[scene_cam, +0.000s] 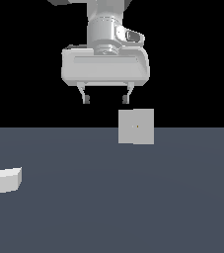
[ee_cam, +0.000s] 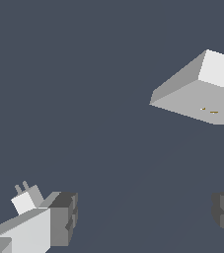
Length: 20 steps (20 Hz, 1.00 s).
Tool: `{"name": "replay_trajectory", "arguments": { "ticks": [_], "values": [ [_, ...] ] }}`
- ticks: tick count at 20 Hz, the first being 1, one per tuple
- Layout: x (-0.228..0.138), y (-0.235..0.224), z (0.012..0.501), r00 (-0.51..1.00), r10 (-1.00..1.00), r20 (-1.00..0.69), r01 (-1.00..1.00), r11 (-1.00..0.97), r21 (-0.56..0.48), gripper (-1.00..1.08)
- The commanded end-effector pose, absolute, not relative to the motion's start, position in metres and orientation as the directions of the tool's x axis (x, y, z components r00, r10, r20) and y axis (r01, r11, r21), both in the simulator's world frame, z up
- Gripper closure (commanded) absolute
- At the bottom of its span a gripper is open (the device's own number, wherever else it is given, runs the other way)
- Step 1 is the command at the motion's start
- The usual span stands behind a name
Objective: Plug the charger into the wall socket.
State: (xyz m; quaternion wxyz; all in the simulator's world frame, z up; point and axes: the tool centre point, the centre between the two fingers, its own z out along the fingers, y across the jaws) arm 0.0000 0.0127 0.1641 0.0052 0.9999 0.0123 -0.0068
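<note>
The charger (scene_cam: 7, 180) is a small white-grey block lying on the grey floor at the exterior view's left. In the wrist view it (ee_cam: 24, 201) shows two prongs, partly behind one finger. The wall socket (scene_cam: 136, 126) is a flat upright light-grey square plate with a tiny yellowish dot, at the exterior view's right of centre. In the wrist view it (ee_cam: 202, 94) appears as a grey slab with small yellow marks. My gripper (scene_cam: 106, 100) hangs open and empty high above the floor, left of and above the socket, far from the charger.
The dark grey floor (scene_cam: 113, 197) spreads across the lower half of the exterior view, against a black background.
</note>
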Motion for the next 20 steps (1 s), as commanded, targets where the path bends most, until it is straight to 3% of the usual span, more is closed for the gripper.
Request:
{"name": "replay_trajectory", "arguments": {
  "ticks": [1,10,20],
  "values": [
    [0.0,0.013,0.164,1.0,0.025,-0.014,0.025,-1.0,0.01,-0.92],
    [-0.006,0.028,0.156,0.998,0.065,0.004,0.065,-0.998,0.005,-0.92],
    [-0.03,0.079,0.126,0.977,0.203,0.068,0.204,-0.979,-0.006,-0.92]
  ]
}}
